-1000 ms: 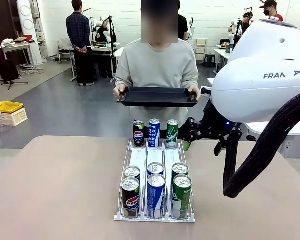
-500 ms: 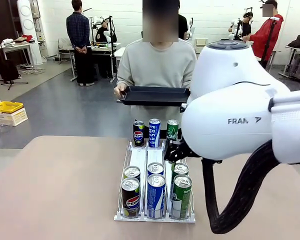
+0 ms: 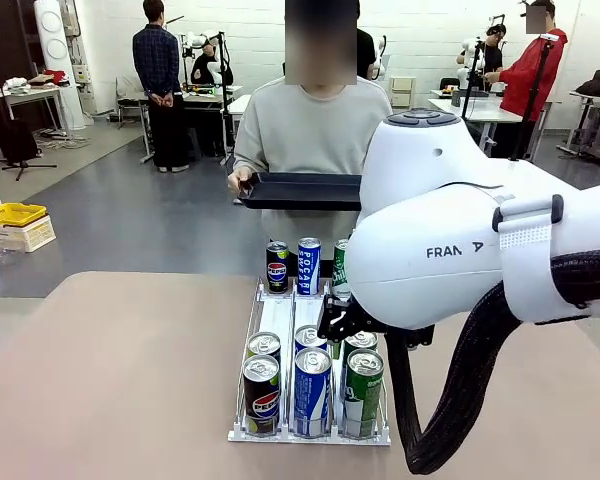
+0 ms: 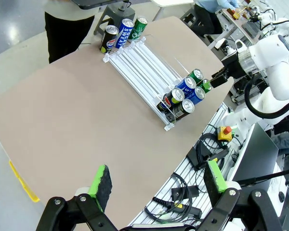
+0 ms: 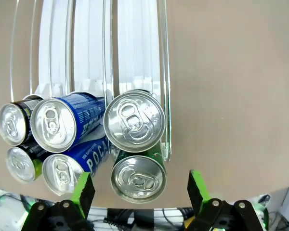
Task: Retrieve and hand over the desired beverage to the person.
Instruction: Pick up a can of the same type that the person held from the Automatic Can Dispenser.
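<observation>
While the right arm [image 3: 460, 200] half hides the far green can [image 3: 339, 268], both arms' jaws gape empty.

Far left, a yellow crate [image 3: 12, 213] tops a white box [image 3: 22, 237] — a plaid-shirted bystander [image 3: 158, 75] stands farther back.

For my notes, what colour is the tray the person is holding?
Black tray, clearest in the front view.

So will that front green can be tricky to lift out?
Probably stiff and fairly heavy: the front green can looks metal, its tab unpulled, so likely full. Its smooth round side might slip between fingers, and it would roll if tipped.
</observation>
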